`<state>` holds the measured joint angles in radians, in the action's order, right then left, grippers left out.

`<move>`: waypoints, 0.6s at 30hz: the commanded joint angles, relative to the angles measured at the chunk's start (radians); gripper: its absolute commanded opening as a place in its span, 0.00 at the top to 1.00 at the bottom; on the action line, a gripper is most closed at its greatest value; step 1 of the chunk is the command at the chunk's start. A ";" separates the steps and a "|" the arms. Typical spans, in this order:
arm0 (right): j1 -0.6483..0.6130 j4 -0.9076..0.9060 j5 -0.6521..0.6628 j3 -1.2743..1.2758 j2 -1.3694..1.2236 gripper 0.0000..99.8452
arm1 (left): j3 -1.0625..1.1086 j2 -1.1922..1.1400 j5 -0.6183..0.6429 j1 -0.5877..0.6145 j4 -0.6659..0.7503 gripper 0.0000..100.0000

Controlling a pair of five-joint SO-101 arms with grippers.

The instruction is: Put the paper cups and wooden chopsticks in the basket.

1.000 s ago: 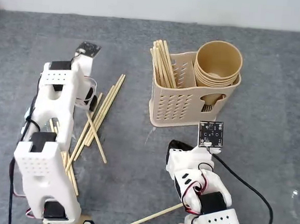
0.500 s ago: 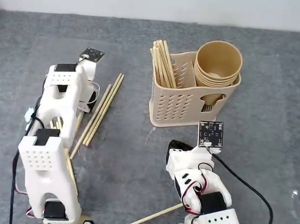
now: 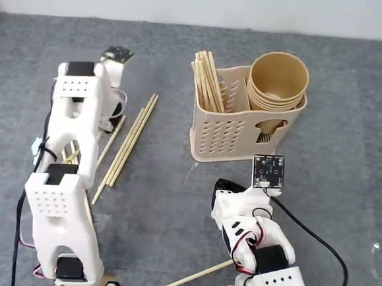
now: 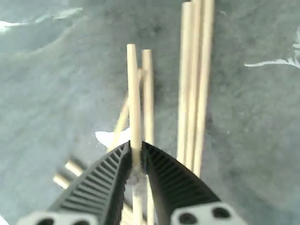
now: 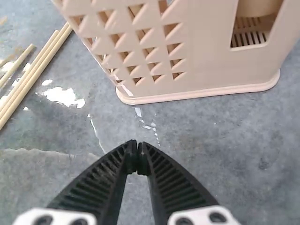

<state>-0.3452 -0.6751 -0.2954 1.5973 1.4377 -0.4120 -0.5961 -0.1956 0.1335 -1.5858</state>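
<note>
My left gripper (image 4: 136, 158) is shut on one wooden chopstick (image 4: 133, 101), just above the grey table, and in the high view that gripper (image 3: 115, 122) sits at the left, beside a loose bundle of chopsticks (image 3: 130, 143). More chopsticks (image 4: 194, 89) lie parallel close by. The beige basket (image 3: 226, 134) stands at the centre right with stacked paper cups (image 3: 278, 80) in one compartment and upright chopsticks (image 3: 208, 81) in the other. My right gripper (image 5: 137, 159) is shut and empty, low in front of the basket (image 5: 197, 51).
One stray chopstick (image 3: 187, 280) lies at the near edge beside the right arm's base. Further chopsticks (image 3: 88, 211) lie partly under the left arm. Open grey table stretches to the right of the basket and behind it.
The left arm has risen slightly and its gripper has closed. The chopstick that lay crosswise over the bundle is gone from there. The right arm has kept still.
</note>
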 commanded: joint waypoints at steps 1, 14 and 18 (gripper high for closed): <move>0.005 0.005 -0.005 -0.006 0.015 0.99 | -0.056 0.009 -0.021 0.008 -0.018 0.99; 0.005 0.005 -0.005 -0.005 0.015 0.99 | -0.134 -0.032 -0.071 -0.020 -0.098 0.99; 0.005 0.005 -0.005 -0.005 0.015 0.99 | -0.142 -0.112 -0.135 -0.015 -0.081 0.97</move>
<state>-0.3452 -0.6751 -0.2954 1.5973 1.4377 -0.4994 -0.7035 -0.2969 0.1197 -1.6747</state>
